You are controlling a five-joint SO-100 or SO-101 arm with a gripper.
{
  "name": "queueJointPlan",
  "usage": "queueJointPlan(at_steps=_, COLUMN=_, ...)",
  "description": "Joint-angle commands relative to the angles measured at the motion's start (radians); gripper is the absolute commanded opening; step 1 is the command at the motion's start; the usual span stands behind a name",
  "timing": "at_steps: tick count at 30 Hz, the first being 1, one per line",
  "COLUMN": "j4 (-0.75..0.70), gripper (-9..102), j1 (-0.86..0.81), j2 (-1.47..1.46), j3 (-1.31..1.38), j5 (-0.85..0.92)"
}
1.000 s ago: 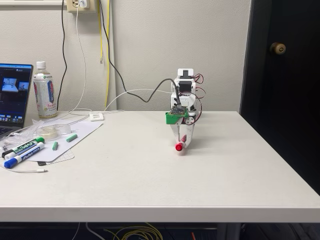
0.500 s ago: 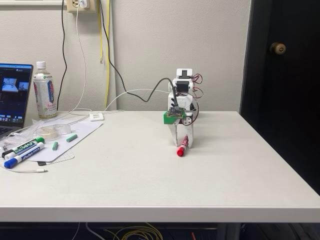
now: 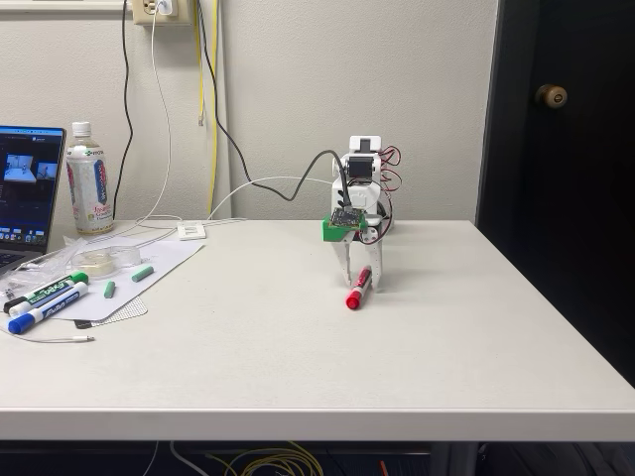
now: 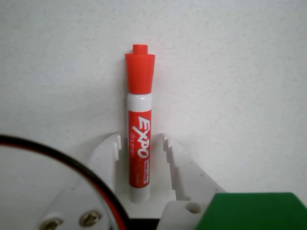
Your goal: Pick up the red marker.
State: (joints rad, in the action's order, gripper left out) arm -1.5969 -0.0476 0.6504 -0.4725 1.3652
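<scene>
The red marker (image 4: 139, 139) has a mostly red barrel, white print and a red cap. In the wrist view it lies lengthwise between the two white fingers (image 4: 106, 158), cap pointing away from the camera. In the fixed view the red marker (image 3: 356, 289) lies under the arm near the table's middle, red cap toward the camera, on the tabletop. My gripper (image 3: 359, 282) is open around its barrel, with the fingers beside the rear half while the cap end sticks out free.
At the left of the table (image 3: 298, 357) lie a green-capped marker (image 3: 50, 291) and a blue-capped marker (image 3: 42, 310) on a paper sheet, with small green pieces, a bottle (image 3: 89, 180) and a laptop (image 3: 25, 193). Cables run along the wall behind the arm.
The gripper has risen slightly and tipped. The marker's cap, which faced the camera, now shows more of its length.
</scene>
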Motion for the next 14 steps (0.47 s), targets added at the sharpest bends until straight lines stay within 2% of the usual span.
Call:
queueJointPlan(at_steps=1, j4=-0.006, gripper=21, j1=0.002, j2=0.080, j3=0.049, j5=-0.003)
queueJointPlan(at_steps=14, j4=-0.002, gripper=20, j1=0.014, j2=0.058, j3=0.049, j5=-0.017)
